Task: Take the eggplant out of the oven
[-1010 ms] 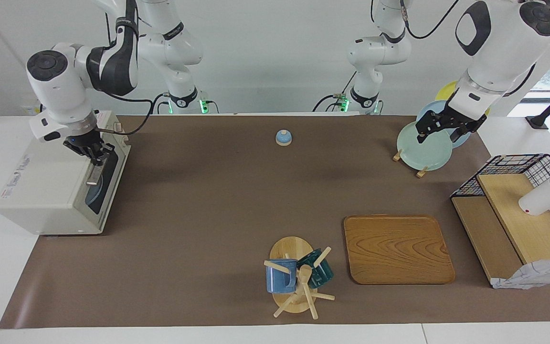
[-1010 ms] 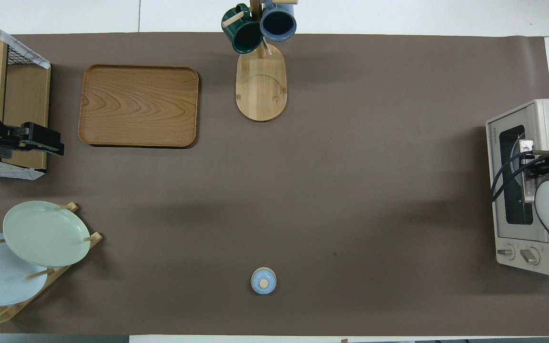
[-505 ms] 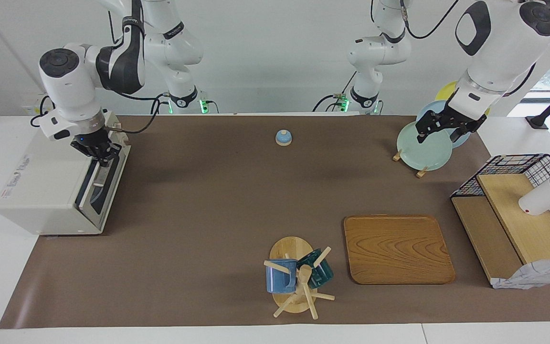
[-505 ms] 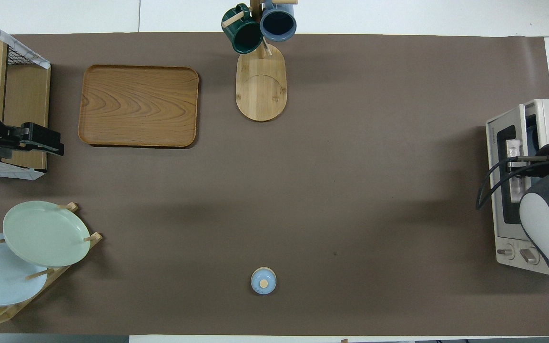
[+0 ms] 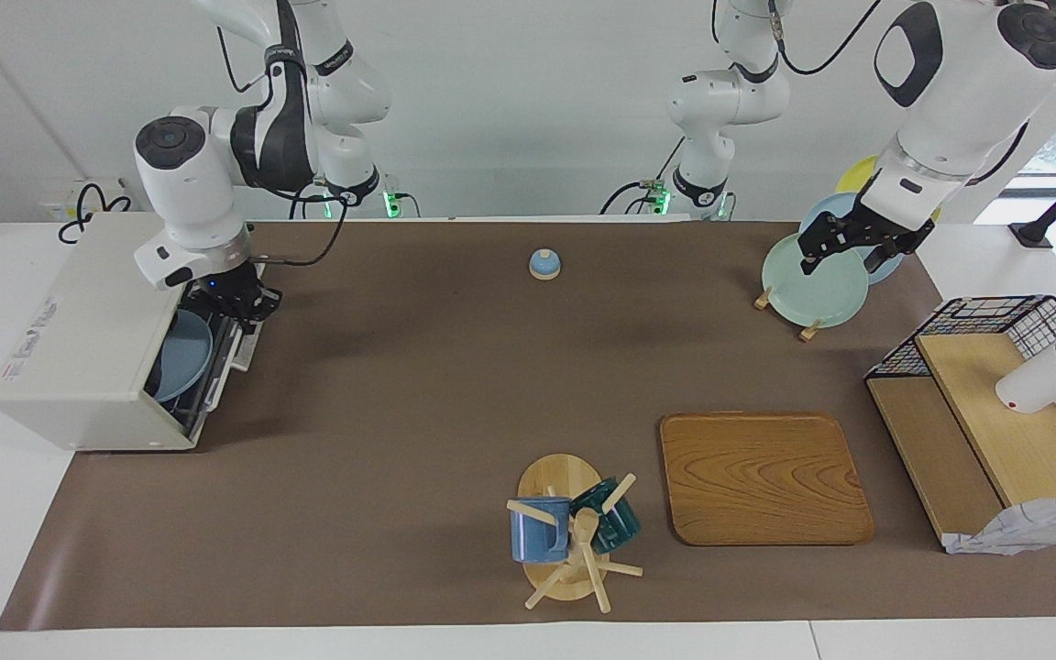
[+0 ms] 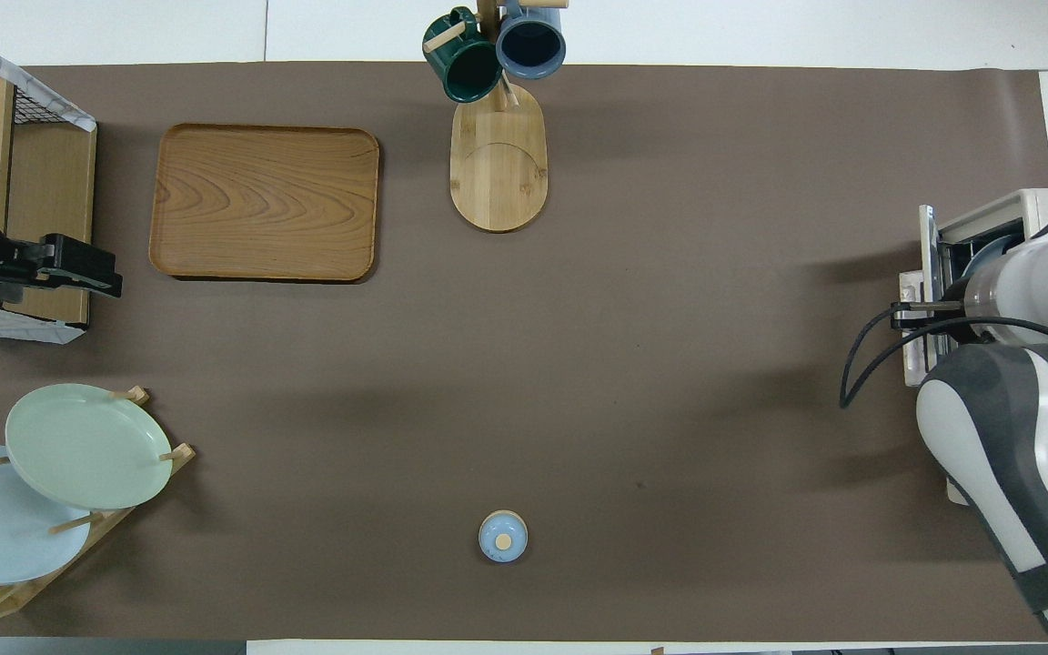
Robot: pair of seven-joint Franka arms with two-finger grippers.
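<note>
The cream-white oven point(image 5: 79, 339) stands at the right arm's end of the table, its dark glass door point(image 5: 224, 362) swung partly down. My right gripper point(image 5: 246, 307) is shut on the handle at the door's upper edge; in the overhead view the wrist covers most of this spot on the oven point(image 6: 1047, 214). Through the gap a blue plate point(image 5: 184, 353) shows on the rack inside. The eggplant is hidden from both views. My left gripper point(image 5: 841, 261) waits open near the plate rack point(image 5: 812, 284) at the left arm's end.
A small blue bell point(image 5: 544, 264) sits near the robots at mid-table. A mug tree point(image 5: 569, 532) with two mugs and a wooden tray point(image 5: 762, 477) lie farther out. A wire-and-wood shelf point(image 5: 995, 403) stands at the left arm's end.
My right gripper has pulled the oven door's handle away from the oven and down, swinging the door from nearly shut to partly open and baring the blue plate. The left arm has not moved.
</note>
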